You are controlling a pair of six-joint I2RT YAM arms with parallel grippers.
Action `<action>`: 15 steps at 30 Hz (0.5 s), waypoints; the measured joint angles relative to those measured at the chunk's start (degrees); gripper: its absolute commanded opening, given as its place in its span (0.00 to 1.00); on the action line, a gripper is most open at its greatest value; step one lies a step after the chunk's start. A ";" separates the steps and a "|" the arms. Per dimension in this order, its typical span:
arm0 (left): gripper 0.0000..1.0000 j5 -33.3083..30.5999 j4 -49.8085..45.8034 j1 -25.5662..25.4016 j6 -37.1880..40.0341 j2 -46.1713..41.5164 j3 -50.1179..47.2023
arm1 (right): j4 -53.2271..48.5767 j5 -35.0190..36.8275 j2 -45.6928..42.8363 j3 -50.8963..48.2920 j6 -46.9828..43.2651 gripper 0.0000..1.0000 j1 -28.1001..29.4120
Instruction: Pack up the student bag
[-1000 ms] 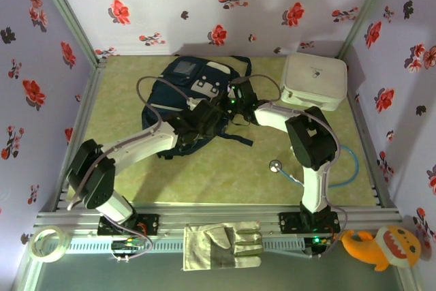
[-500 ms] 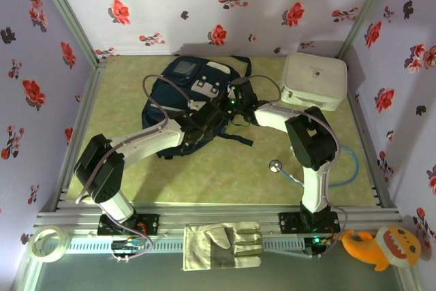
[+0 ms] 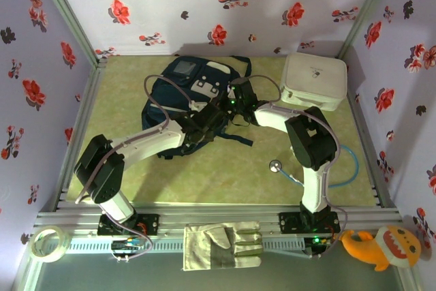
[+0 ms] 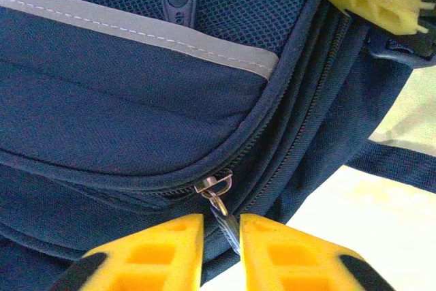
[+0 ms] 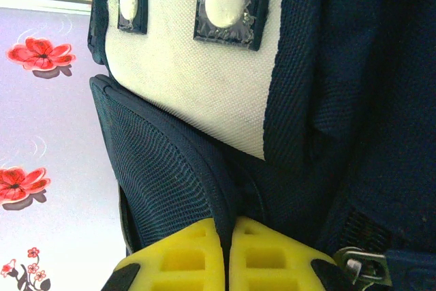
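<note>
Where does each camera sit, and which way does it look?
Top external: above and behind the arms, looking down on the table; both arms show, reaching to the student bag.
Left wrist: on the left arm, looking past the left fingers at the bag's zip pull between them.
Right wrist: on the right arm, looking past the right fingers, shut on the bag's edge.
Shared: all see the bag; the left wrist view also catches the right fingers.
</note>
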 measured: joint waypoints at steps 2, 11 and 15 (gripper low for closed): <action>0.24 -0.15 -0.02 0.00 -0.02 0.00 0.00 | 0.00 0.00 0.00 0.00 0.02 0.05 0.00; 0.43 -0.79 -0.55 0.00 -1.09 0.33 0.00 | 0.02 0.00 0.00 0.00 0.02 0.05 0.00; 0.47 -1.05 -0.94 0.00 -1.29 0.57 0.00 | 0.02 0.00 0.00 0.00 0.02 0.05 0.00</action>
